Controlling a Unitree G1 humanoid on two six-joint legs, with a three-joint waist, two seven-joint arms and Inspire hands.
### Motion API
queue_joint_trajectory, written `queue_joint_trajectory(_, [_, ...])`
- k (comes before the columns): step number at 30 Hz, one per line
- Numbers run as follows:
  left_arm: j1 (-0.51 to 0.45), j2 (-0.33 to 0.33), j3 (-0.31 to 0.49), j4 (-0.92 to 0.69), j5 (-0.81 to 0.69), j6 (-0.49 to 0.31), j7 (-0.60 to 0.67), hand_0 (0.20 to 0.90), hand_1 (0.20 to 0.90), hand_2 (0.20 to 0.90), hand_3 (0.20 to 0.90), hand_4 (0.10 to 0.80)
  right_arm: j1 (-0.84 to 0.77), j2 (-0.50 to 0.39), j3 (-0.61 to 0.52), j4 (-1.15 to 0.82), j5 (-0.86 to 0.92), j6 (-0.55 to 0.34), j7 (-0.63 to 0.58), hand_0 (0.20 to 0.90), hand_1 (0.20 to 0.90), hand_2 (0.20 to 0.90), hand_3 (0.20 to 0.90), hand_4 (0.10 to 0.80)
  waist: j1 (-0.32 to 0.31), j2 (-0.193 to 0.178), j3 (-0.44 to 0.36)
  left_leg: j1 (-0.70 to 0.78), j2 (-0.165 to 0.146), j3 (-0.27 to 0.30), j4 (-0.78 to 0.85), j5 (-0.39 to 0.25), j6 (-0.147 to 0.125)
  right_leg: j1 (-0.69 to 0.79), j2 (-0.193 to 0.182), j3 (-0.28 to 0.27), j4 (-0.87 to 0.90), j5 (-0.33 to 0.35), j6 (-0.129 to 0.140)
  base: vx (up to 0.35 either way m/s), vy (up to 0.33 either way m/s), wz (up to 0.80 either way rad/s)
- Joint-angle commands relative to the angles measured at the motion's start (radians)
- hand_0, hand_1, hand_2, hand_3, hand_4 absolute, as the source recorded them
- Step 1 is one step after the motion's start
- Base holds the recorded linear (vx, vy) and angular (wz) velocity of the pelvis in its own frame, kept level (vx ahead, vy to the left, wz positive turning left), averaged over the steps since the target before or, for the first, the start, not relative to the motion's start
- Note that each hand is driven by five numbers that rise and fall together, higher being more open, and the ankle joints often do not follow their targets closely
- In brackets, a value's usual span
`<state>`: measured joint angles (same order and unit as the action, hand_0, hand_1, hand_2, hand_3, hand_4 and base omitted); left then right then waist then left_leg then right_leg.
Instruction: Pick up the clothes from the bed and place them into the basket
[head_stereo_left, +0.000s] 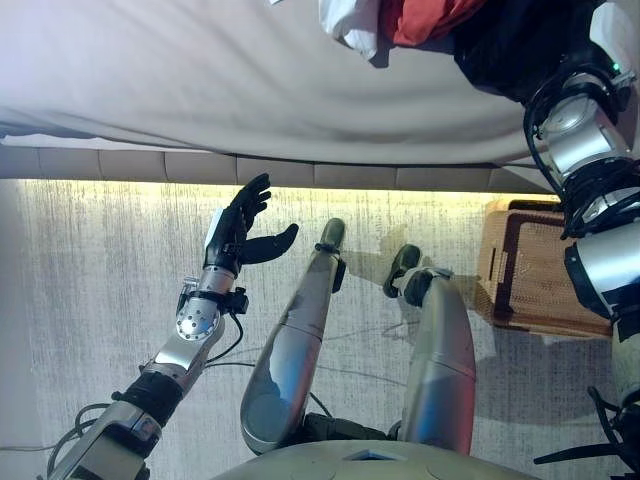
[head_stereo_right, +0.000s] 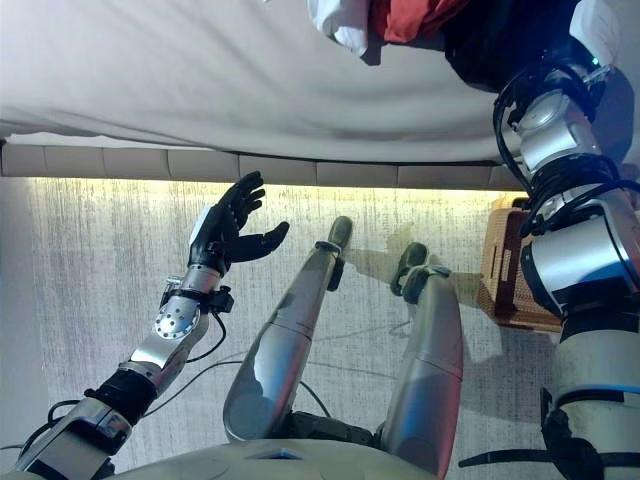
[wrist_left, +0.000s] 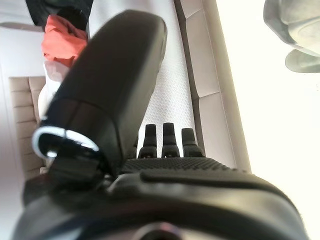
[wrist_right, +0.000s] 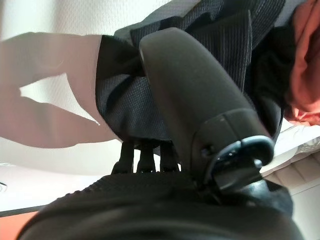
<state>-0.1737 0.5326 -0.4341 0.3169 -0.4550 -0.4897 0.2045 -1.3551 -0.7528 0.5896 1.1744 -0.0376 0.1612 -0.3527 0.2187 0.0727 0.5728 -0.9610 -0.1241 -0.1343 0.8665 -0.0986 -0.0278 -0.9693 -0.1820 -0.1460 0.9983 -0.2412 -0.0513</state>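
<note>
Clothes heaped on the bed, basket on the floor

Clothes lie bunched at the far right of the bed (head_stereo_left: 200, 80): a dark garment (wrist_right: 200, 45), a red one (head_stereo_left: 425, 18) just beside it and a white one (head_stereo_left: 350, 25). My right hand (wrist_right: 190, 100) is at the dark garment, thumb against the fabric; my fingers are spread. My left hand (head_stereo_left: 240, 232) hangs over the carpet (head_stereo_left: 90, 300), fingers spread and holding nothing. Below my right arm stands the wicker basket (head_stereo_left: 530, 270) beside the bed.
</note>
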Motion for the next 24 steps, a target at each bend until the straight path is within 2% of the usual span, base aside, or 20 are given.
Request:
queue_joint_trajectory(1, [0.060, 0.030, 0.073, -0.137, -0.036, -0.117, 0.012, 0.900, 0.900, 0.900, 0.900, 0.800, -0.124, -0.129, 0.095, -0.016, 0.056, -0.018, 0.039, 0.359, 0.359, 0.359, 0.269, 0.169, 0.009, 0.073, -0.053, 0.000, -0.003, 0.090, 0.123, -0.162, 0.080, 0.024, 0.051, -0.007, 0.067, -0.056, -0.009, 0.005, -0.024, 0.11])
queue_joint_trajectory(2, [0.070, 0.035, 0.081, -0.146, -0.043, -0.118, 0.004, 0.900, 0.900, 0.900, 0.900, 0.800, -0.128, -0.135, 0.097, -0.013, 0.069, -0.028, 0.053, 0.300, 0.300, 0.300, 0.200, 0.100, 0.011, 0.073, -0.053, -0.011, -0.001, 0.092, 0.144, -0.167, 0.081, 0.013, 0.048, -0.009, 0.083, -0.060, -0.011, 0.011, -0.029, 0.13])
queue_joint_trajectory(7, [0.111, 0.059, 0.122, -0.175, -0.072, -0.107, -0.050, 0.900, 0.900, 0.900, 0.900, 0.800, -0.122, -0.170, 0.100, -0.035, 0.109, -0.053, 0.062, 0.300, 0.300, 0.300, 0.200, 0.100, 0.020, 0.060, -0.053, -0.009, -0.001, 0.090, 0.199, -0.187, 0.081, 0.023, 0.038, -0.031, 0.119, -0.075, -0.015, 0.035, -0.038, 0.08])
queue_joint_trajectory(14, [0.159, 0.076, 0.133, -0.186, -0.078, -0.125, -0.075, 0.900, 0.900, 0.900, 0.900, 0.800, -0.109, -0.202, 0.078, -0.029, 0.109, -0.054, 0.065, 0.300, 0.300, 0.300, 0.200, 0.100, 0.026, 0.044, -0.053, 0.067, 0.007, 0.088, 0.199, -0.185, 0.069, 0.110, 0.041, -0.041, 0.092, -0.074, -0.014, 0.043, -0.014, -0.08])
queue_joint_trajectory(19, [0.170, 0.078, 0.138, -0.185, -0.063, -0.139, -0.063, 0.900, 0.900, 0.900, 0.900, 0.800, -0.081, -0.216, 0.053, -0.024, 0.109, -0.062, 0.073, 0.300, 0.300, 0.300, 0.200, 0.100, 0.023, 0.018, -0.058, 0.223, 0.014, 0.088, 0.103, -0.162, 0.059, 0.268, 0.051, -0.045, -0.014, -0.064, -0.004, 0.040, 0.008, 0.12])
queue_joint_trajectory(24, [0.169, 0.069, 0.137, -0.172, -0.053, -0.122, -0.075, 0.900, 0.900, 0.900, 0.900, 0.800, -0.038, -0.238, 0.031, -0.016, 0.107, -0.071, 0.090, 0.300, 0.300, 0.300, 0.200, 0.100, 0.020, -0.014, -0.114, 0.354, 0.023, 0.084, -0.012, -0.136, 0.049, 0.408, 0.050, -0.059, -0.129, -0.053, 0.000, 0.090, 0.018, -0.10])
